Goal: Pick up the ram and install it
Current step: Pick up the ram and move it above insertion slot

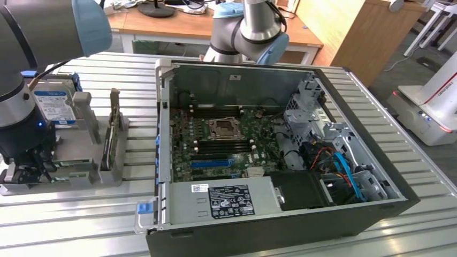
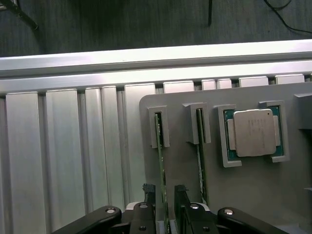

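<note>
**Open gripper set astride the ram in its holder**

In the wrist view the gripper (image 2: 165, 196) is seen with its jaws apart, one on each side of the ram (image 2: 160, 161). The ram is stood on its long edge in a slot of the grey holder (image 2: 253, 195) and is not lifted. It runs between the fingers (image 2: 182, 196) and onward, away from the hand, to the slot's end bracket. A gap is seen between the board and one finger. Whether the other finger touches it cannot be told.

Just beside the gripper, past one finger, a second stick (image 2: 200, 156) is stood in a parallel slot. Further off on that same side, a square silver processor chip (image 2: 253, 132) is laid flat in its own recess. The holder is set on a slatted metal table (image 2: 63, 161).

In the exterior view the arm (image 1: 21, 80) is lowered over the holder. A blue-labelled hard drive (image 1: 53, 106) is stood near the hand. The open computer case (image 1: 236, 235), with its motherboard (image 1: 214, 144) exposed, is placed well apart from the hand, toward the exterior view's right.
</note>
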Controlling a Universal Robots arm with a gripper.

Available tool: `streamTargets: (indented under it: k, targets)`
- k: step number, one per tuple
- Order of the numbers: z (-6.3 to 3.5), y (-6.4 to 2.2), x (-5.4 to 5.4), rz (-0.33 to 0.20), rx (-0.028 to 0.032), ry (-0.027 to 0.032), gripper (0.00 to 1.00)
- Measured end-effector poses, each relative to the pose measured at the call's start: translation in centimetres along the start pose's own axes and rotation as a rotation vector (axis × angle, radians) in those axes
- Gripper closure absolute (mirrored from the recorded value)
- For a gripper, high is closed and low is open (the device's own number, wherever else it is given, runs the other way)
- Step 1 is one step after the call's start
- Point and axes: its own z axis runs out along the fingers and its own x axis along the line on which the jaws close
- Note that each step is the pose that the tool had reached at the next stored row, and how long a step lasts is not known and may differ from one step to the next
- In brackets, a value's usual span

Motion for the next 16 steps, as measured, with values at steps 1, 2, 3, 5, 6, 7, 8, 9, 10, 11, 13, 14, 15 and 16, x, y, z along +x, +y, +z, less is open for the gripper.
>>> streamTargets:
  k: [1, 2, 3, 5, 6, 7, 8, 9, 10, 11, 13, 14, 15, 16]
  targets:
    - [0.01, 0.0, 0.0, 0.0, 0.0001, -0.0001, 0.7]
    - [0.01, 0.0, 0.0, 0.0, 0.0001, -0.0001, 0.7]
    - [0.02, 0.0, 0.0, 0.0, 0.0002, -0.0002, 0.7]
    - [0.03, -0.01, 0.0, -0.006, 0.0, 0.0001, 0.7]
    - [0.03, -0.01, 0.0, -0.011, -0.0001, 0.0003, 0.7]
    - [0.03, -0.01, 0.0, -0.016, -0.0002, 0.0005, 0.7]
    - [0.03, -0.01, 0.0, -0.017, -0.0003, 0.0005, 0.7]
    - [0.03, -0.01, 0.0, -0.017, -0.0003, 0.0005, 0.7]
    - [0.03, -0.01, 0.0, -0.017, -0.0003, 0.0005, 0.7]
    - [0.03, -0.01, 0.0, -0.017, -0.0002, 0.0005, 0.7]
    - [0.06, -0.01, 0.0, -0.025, -0.0004, 0.0007, 0.7]
    - [0.08, -0.01, 0.0, -0.033, -0.0006, 0.0011, 0.7]
    - [0.08, -0.01, 0.0, -0.038, -0.0009, 0.0013, 0.7]
    - [0.07, 0.0, 0.0, -0.041, -0.001, 0.0015, 0.7]
